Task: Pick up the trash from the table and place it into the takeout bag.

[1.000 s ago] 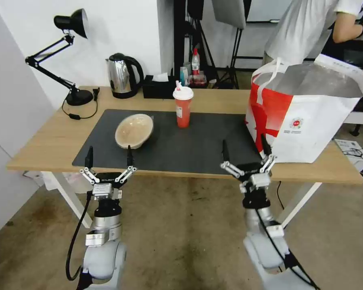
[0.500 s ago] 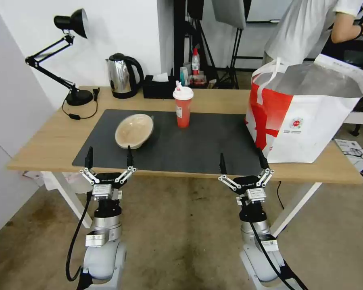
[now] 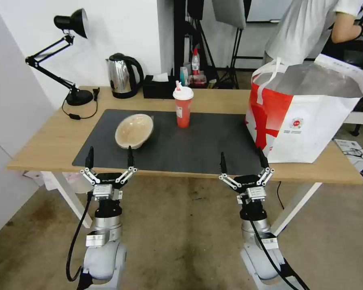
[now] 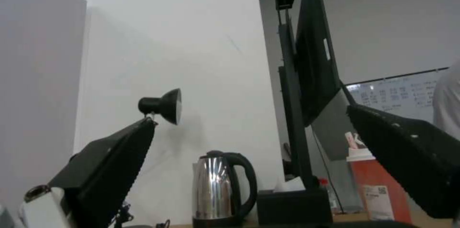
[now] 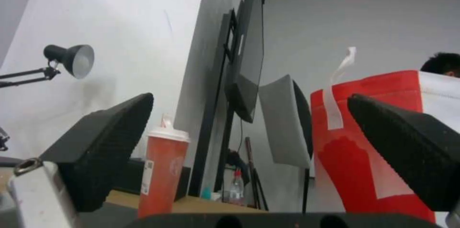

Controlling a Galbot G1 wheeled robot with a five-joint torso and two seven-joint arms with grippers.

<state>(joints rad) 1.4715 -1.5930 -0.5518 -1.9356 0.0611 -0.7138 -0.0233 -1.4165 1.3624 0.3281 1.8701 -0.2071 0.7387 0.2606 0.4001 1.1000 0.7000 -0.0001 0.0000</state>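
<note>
White walls and a bare concrete floor around a long light-wood bench [image 3: 48, 137] on white legs, with a dark grey mat [image 3: 181, 141] across the middle. At the back sit a black desk lamp [image 3: 70, 24], a steel kettle [image 3: 123, 75] and a black tissue box [image 3: 159, 86]; none of those are trash.

What's left to clear, as far as I can see: a beige bowl [image 3: 134, 130] on the left part of the mat, tipped so its inside faces the robot, and a red drink cup [image 3: 183, 106] with a white lid and straw, standing upright near the mat's far edge. The takeout bag [image 3: 306, 117] stands on the bench's right end, mouth open, foil lining showing, white handles flopped over.

Left gripper [image 3: 109, 155] hangs just off the bench's near edge, right in front of the bowl, jaws spread wide with nothing in them. Right gripper [image 3: 242, 157] is at the same edge, near the bag's front corner, jaws also wide apart and empty.

Handling guesses: the bowl looks like thin paper pulp, so light and a bit squashy. I'd pinch the rim, one finger inside and one outside, not squeeze across the whole thing. The cup is probably smooth and slick and may hold liquid, so grip the body mid-height, below the lid, and keep it upright so the lid doesn't pop. The bag is soft-sided and could shift if bumped.
</note>
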